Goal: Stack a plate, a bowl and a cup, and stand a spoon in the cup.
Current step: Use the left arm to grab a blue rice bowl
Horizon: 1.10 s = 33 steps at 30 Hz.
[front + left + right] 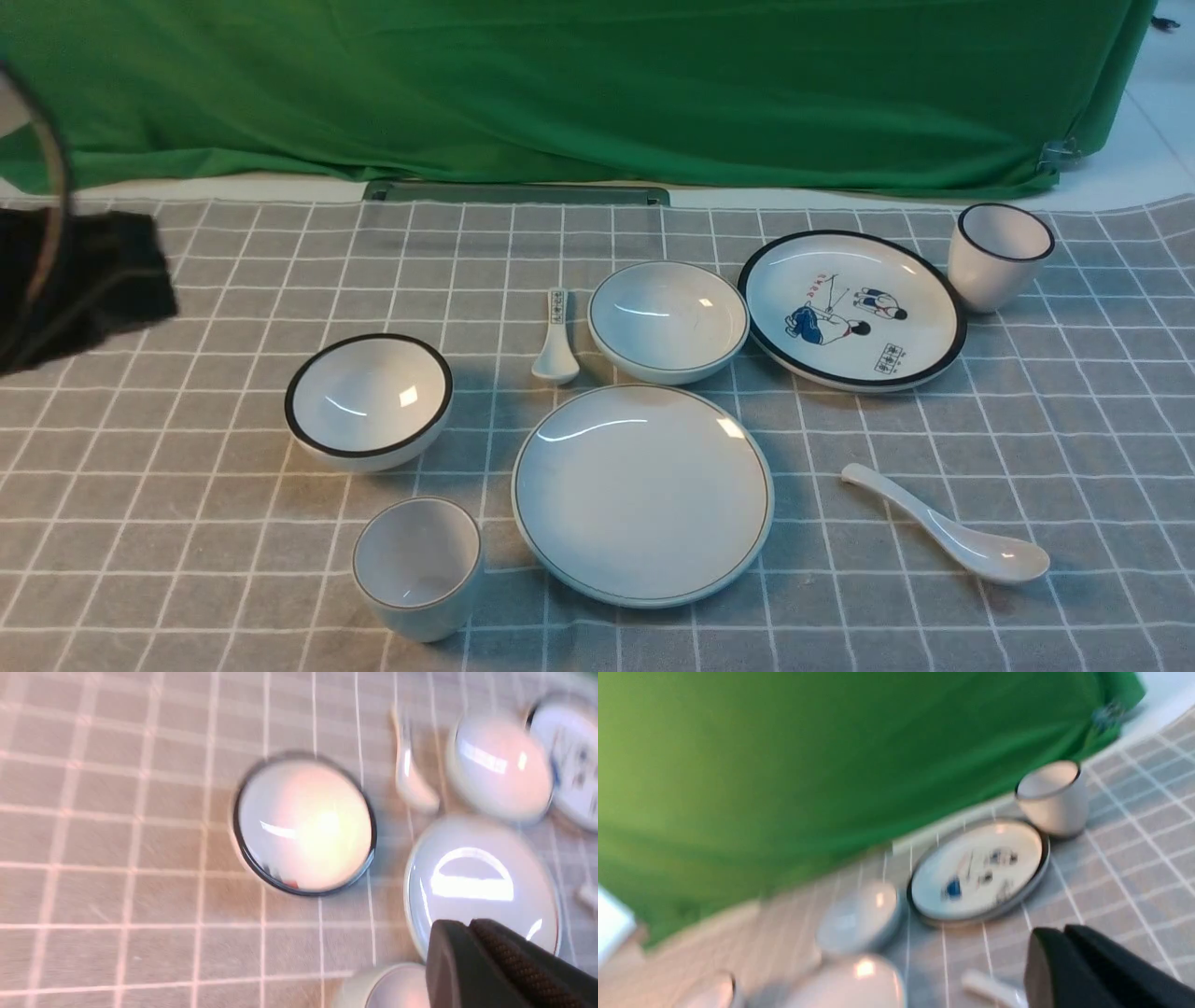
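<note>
The plain plate (642, 495) lies front and centre on the checked cloth. Behind it sits the thin-rimmed bowl (668, 320), and the small thin-rimmed cup (417, 565) stands to the plate's left. The large white spoon (952, 535) lies to the plate's right. In the left wrist view my left gripper (469, 926) is shut and empty, hovering over the cloth left of the black-rimmed bowl. In the right wrist view my right gripper (1064, 933) is shut and empty above the cloth, with the spoon (985, 988) close by. The right arm is outside the front view.
A black-rimmed bowl (369, 399) sits at the left. A small patterned spoon (556, 341) lies beside the thin-rimmed bowl. A cartoon plate (851, 310) and a black-rimmed cup (999, 254) stand at the back right. My left arm (75, 280) shows blurred at the far left. A green curtain hangs behind.
</note>
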Each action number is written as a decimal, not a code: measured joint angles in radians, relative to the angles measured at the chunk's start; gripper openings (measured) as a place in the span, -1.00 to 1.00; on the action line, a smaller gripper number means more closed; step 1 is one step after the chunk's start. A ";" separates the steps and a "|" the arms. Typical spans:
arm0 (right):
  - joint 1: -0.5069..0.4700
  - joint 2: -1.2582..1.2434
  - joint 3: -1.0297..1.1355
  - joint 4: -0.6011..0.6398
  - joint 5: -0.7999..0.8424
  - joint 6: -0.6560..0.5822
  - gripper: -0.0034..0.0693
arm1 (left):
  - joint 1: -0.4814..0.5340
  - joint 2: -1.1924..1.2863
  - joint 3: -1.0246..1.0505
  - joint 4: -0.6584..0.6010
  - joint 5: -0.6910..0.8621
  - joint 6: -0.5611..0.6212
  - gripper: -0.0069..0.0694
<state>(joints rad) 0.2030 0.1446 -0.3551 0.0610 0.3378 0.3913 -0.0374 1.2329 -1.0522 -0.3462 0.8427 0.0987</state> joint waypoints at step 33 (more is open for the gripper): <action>0.238 0.550 -0.307 -0.045 0.411 -0.317 -0.85 | -0.423 1.128 -1.095 0.372 0.190 -0.312 0.41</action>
<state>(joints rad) 0.4412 0.6951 -0.6623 0.0158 0.7487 0.0746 -0.4599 2.3608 -2.1471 0.0256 1.0325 -0.2135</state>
